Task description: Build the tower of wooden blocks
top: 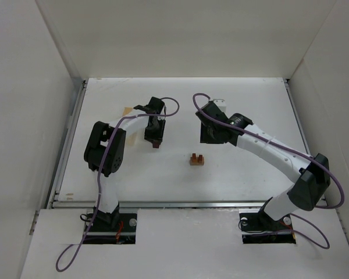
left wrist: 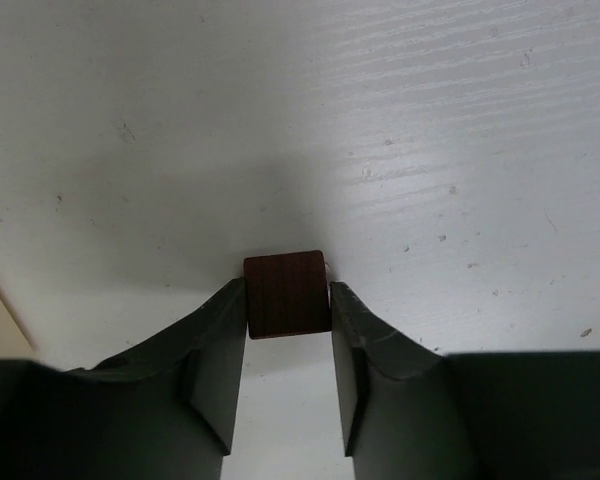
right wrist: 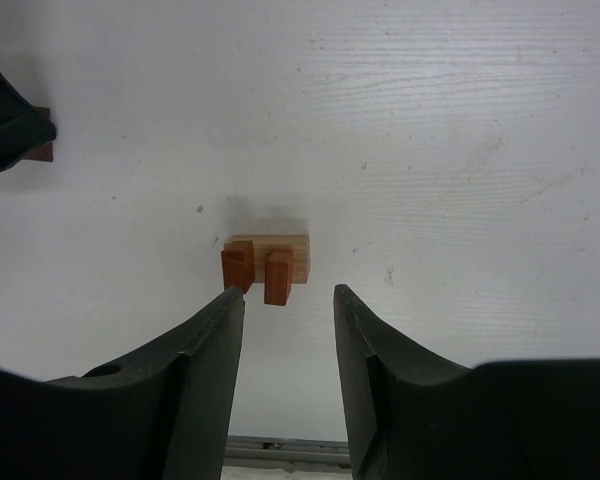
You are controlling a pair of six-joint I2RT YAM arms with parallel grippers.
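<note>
Left claw (left wrist: 288, 305) grips dark cube (left wrist: 286, 285).

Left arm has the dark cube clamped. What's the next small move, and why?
Probably raise the left gripper slightly and carry the dark brown cube rightward toward the partial tower. The jaws are shut on the cube, which is well apart from the tower. The right gripper is open, empty and aimed at the tower.

Enclosure from above: a flat white painted tabletop (top: 250, 174) with faint wood grain and small scuffs, bounded by plain white panel walls (top: 186, 35) behind and at both sides; a grey metal rail (top: 180, 203) edges its near side; even light, soft shadows
</note>
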